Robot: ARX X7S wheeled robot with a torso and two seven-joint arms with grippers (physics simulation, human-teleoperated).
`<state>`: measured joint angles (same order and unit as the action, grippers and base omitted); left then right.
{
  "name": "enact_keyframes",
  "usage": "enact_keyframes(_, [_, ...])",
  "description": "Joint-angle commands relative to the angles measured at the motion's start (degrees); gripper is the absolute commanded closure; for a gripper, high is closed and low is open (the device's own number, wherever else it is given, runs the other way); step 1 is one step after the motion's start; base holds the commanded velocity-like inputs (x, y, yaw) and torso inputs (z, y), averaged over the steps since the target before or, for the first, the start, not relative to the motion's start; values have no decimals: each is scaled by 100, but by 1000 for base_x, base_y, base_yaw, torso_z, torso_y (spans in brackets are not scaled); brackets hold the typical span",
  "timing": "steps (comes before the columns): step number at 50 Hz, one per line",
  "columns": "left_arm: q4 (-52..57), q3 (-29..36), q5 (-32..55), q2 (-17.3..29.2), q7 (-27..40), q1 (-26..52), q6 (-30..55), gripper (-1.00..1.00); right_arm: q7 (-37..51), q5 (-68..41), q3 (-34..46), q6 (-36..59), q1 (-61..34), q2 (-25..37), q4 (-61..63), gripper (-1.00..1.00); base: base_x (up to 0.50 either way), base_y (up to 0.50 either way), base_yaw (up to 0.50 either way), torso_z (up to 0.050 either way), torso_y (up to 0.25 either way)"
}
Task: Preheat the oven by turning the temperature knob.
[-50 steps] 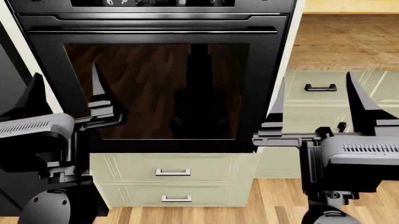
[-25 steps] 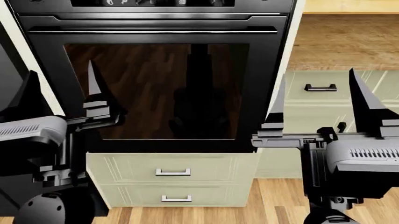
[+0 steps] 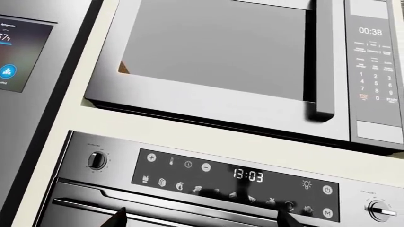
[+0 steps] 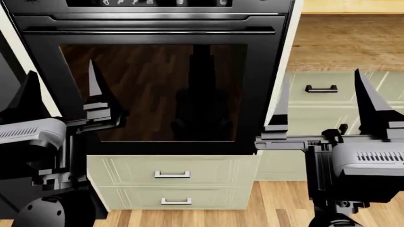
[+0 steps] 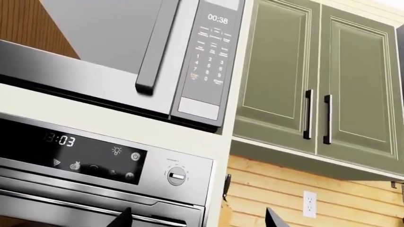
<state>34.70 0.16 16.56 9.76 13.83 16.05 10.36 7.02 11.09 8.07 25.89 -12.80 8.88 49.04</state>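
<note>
The black oven [image 4: 151, 90] with its dark glass door and bar handle [image 4: 148, 31] fills the head view. Its control panel [image 3: 233, 182] shows "13:03" and has a round knob at each end: a left knob [image 3: 96, 160] and a right knob [image 3: 379, 208], the latter also seen as the knob [image 5: 176, 176] in the right wrist view. The lettering is too small to tell which is the temperature knob. My left gripper [image 4: 63, 90] [image 3: 202, 221] and right gripper [image 4: 322, 101] [image 5: 198, 221] stand open, well short of the oven, holding nothing.
A microwave [image 3: 215, 61] sits above the oven, with a fridge screen [image 3: 16, 54] beside it. Cream drawers [image 4: 173, 174] lie below the oven and further drawers [image 4: 322, 88] to its right. Green wall cabinets [image 5: 315, 80] and a wall outlet [image 5: 309, 203] are at the right.
The oven has slid slightly left in the head view. My left gripper shifted a little left and up over the second; the right gripper has barely moved.
</note>
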Motion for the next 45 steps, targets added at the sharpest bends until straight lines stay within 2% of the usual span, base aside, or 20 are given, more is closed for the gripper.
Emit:
enact_keyframes(1, [28, 38, 36, 48, 56, -18, -18, -100, 57, -3, 45, 6, 14, 66, 18, -100, 0, 0, 0, 0, 0])
enact_keyframes(14, [61, 83, 64, 92, 110, -62, -64, -100, 59, -205, 18, -38, 79, 101, 65, -100, 38, 0, 0, 0, 0])
enact_keyframes(32, [144, 97, 146, 174, 196, -52, -54, -100, 160, -198, 85, 21, 55, 146, 46, -100, 457, 0, 0, 0, 0])
enact_keyframes(45, [146, 121, 190, 217, 251, -34, -52, -100, 169, -229, 182, 0, 76, 213, 41, -100, 0, 0, 0, 0, 0])
